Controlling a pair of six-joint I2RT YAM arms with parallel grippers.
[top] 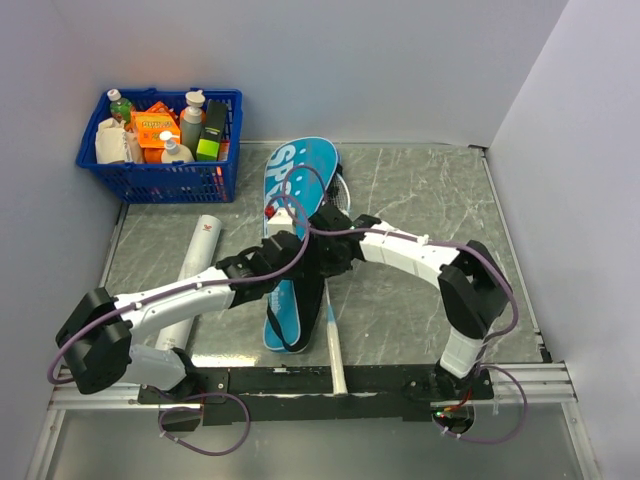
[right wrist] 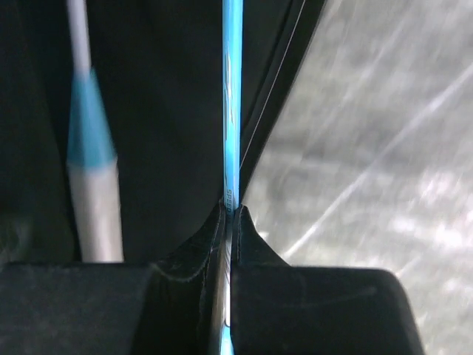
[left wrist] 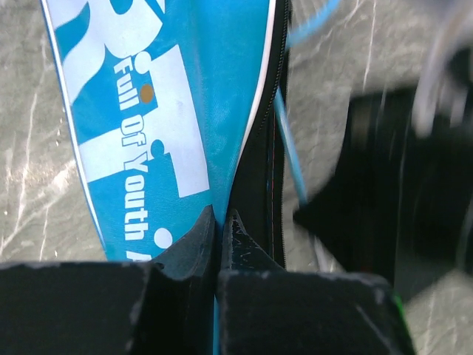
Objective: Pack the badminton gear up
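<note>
**Packing barely under way: one item half in**

You're mid-step getting the racket (top: 336, 360) into the teal cover (top: 302, 165). The L gripper (left wrist: 220, 218) is clamped on the cover's black zip edge. The R gripper (right wrist: 230, 211) is pinched tight on the racket's thin light-blue shaft, right at the cover's open side. Both meet over the cover, mid-table.

The white handle pokes out of the cover's near end toward the arm bases, and a bit of strung head shows past the cover's right edge. So the racket isn't seated and, by my read, the zip isn't closed. The long white tube (top: 196, 268) lies on the table (top: 430, 190) just left of the cover, not packed. The blue basket (top: 150, 182) sits far left and isn't part of the job.

Hard to see:
- No shuttlecocks in any view. Maybe they're inside the tube, can't tell.
- The arms hide the cover's middle from above, so can't tell how much of the head is inside.
- R wrist view is mostly dark lining, and the right side of the L wrist view is blur.
</note>
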